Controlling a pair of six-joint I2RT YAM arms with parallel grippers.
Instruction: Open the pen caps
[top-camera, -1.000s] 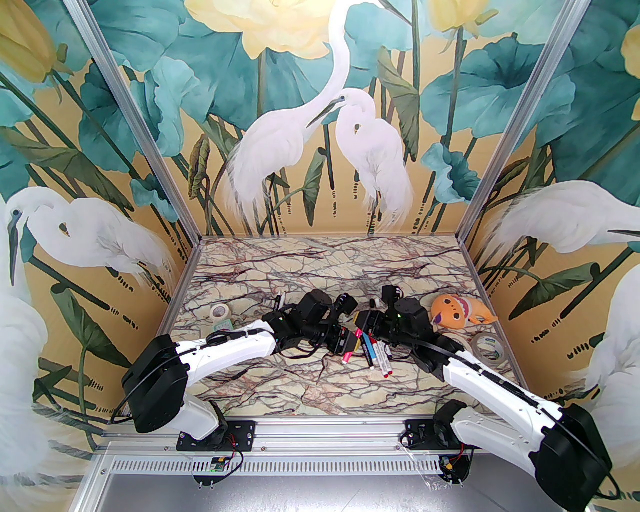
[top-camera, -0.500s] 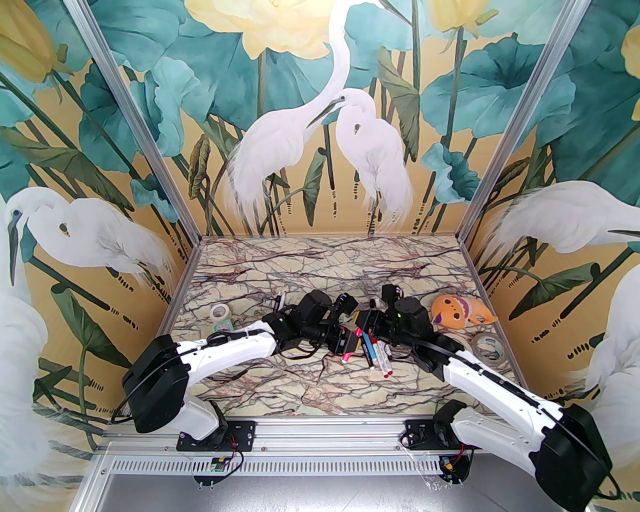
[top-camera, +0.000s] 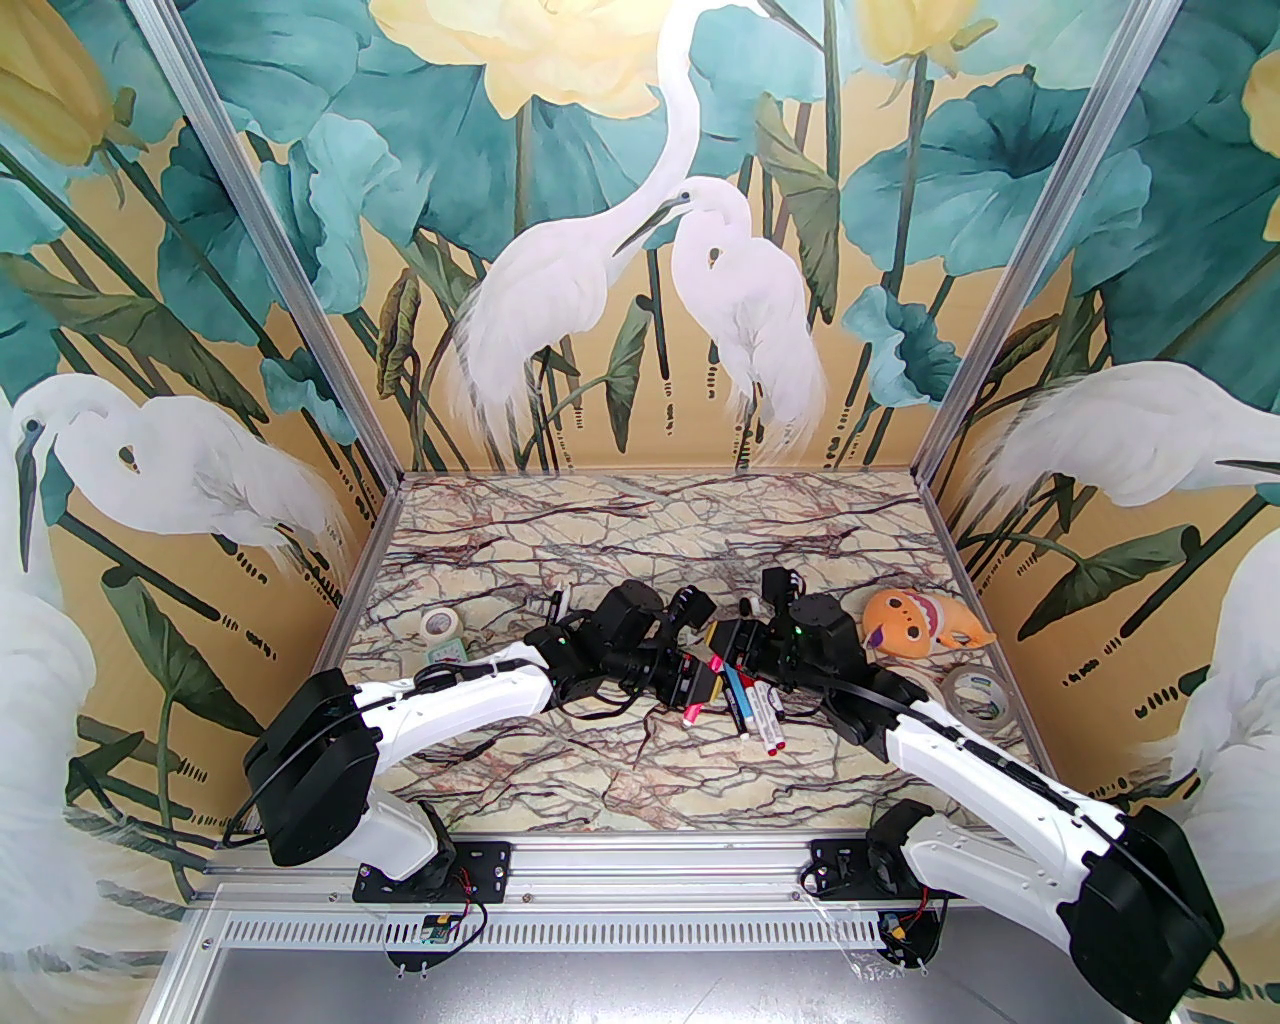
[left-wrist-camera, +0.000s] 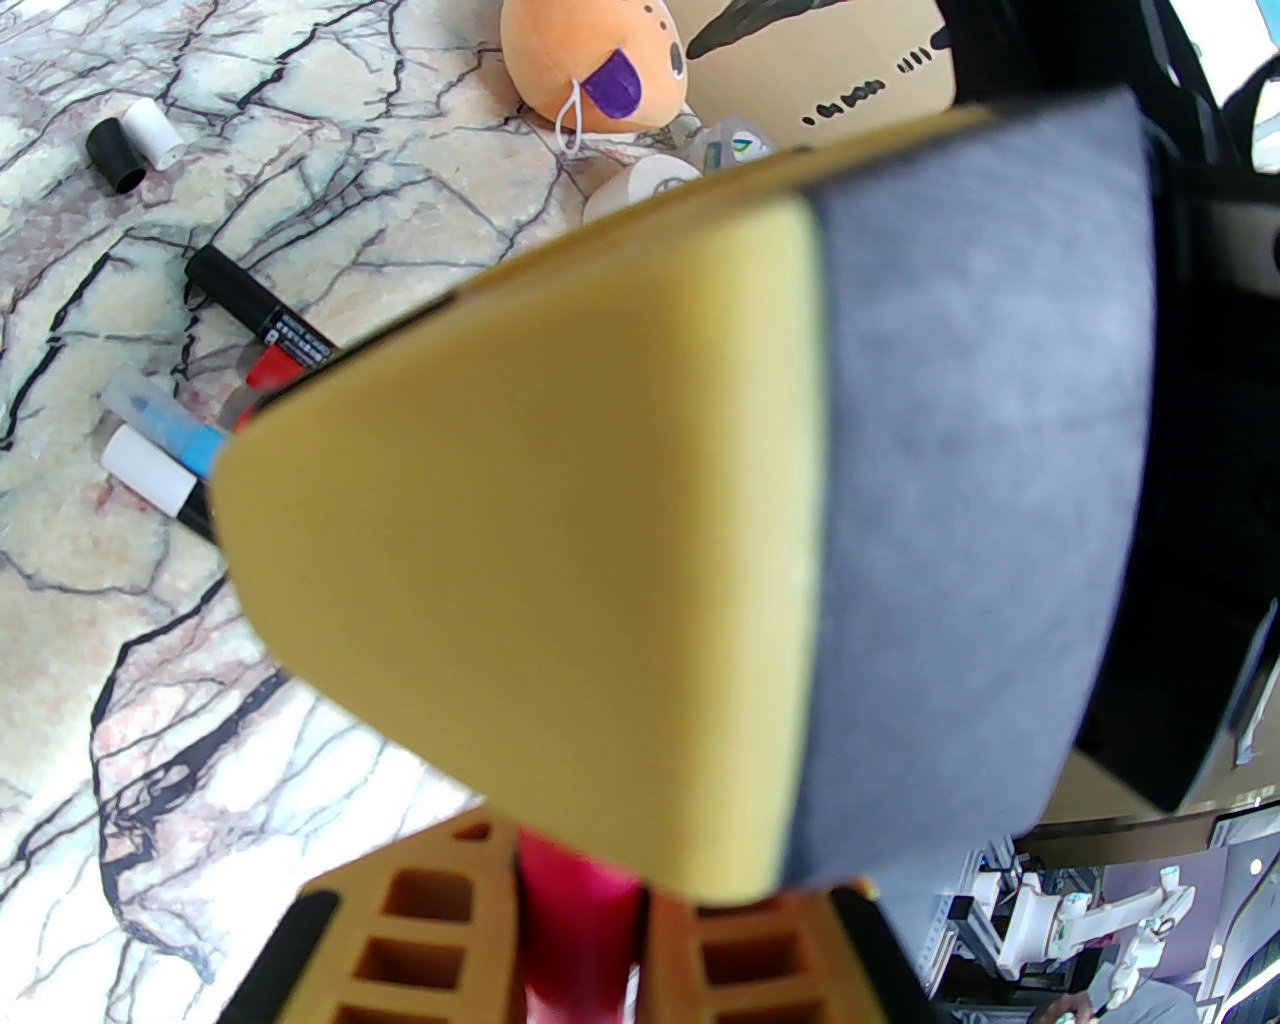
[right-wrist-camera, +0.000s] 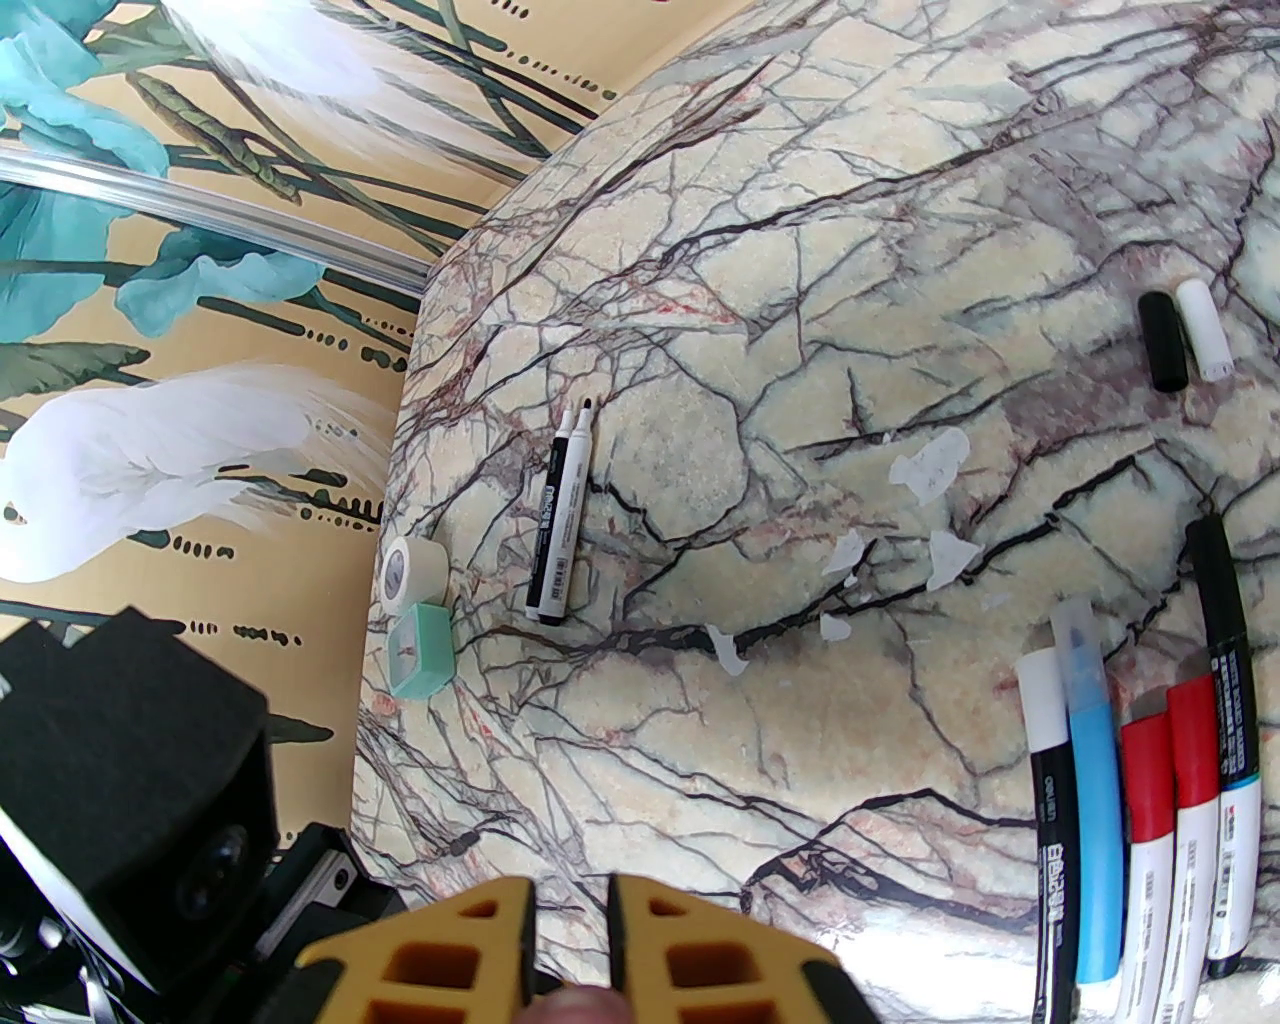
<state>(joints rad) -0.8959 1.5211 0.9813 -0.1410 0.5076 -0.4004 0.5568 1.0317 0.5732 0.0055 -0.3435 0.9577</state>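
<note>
- Two grippers have barely moved over the last second in the overhead view. The left gripper (top-camera: 697, 688) and right gripper (top-camera: 722, 648) still meet nose to nose above the table (top-camera: 640, 800), with the pink pen (top-camera: 693, 711) slanting between them. Its visible length looks unchanged, so the cap has probably not yet been pulled off. The row of pens (top-camera: 757, 715) lies just beside it, undisturbed.
- Left wrist view: this gripper's fingers are pinched on the pink barrel, which is wedged between them at the bottom edge. The other arm's yellow finger (left-wrist-camera: 540, 560) looms right above it. A black cap (left-wrist-camera: 113, 157) and a white cap (left-wrist-camera: 155, 131) lie side by side, already off. One black barrel carries small white lettering, too fine to read reliably.
- Right wrist view: the fingers are pressed nearly together, with a pinkish sliver at the frame's bottom edge. It is probably that pen's far end, though I cannot be sure. An uncapped white-barrelled pen (right-wrist-camera: 560, 510) lies well apart. Printing on its barrel and on the row's is too small to make out.
</note>
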